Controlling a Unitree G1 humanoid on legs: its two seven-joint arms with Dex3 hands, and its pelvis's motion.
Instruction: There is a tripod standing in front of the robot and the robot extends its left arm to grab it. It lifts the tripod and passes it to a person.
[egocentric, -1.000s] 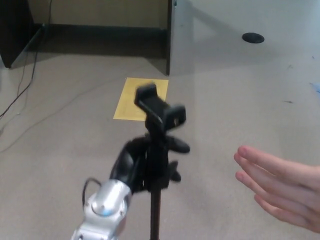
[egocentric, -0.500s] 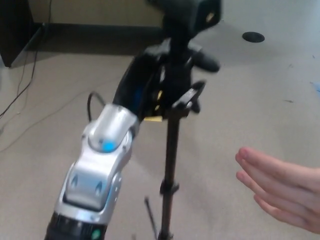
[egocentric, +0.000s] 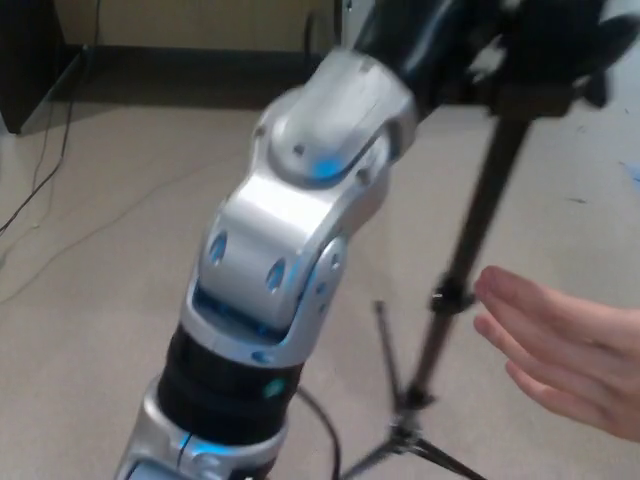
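Note:
My left arm fills the middle of the head view, reaching up and to the right. Its black left hand (egocentric: 450, 45) sits at the top edge, shut on the black tripod (egocentric: 470, 250) just under the tripod's head. The tripod hangs lifted and tilted, its pole slanting down to spread legs (egocentric: 410, 440) near the bottom. A person's open hand (egocentric: 570, 350) reaches in from the right, palm up, fingertips close beside the pole. My right hand does not show.
Beige carpet covers the floor. A grey partition stands at the back. Cables (egocentric: 50, 160) trail along the left, beside a dark cabinet (egocentric: 25, 60).
My left arm has swung the tripod higher and to the right, so the pole now hangs next to the person's hand. The person's hand has stayed almost still.

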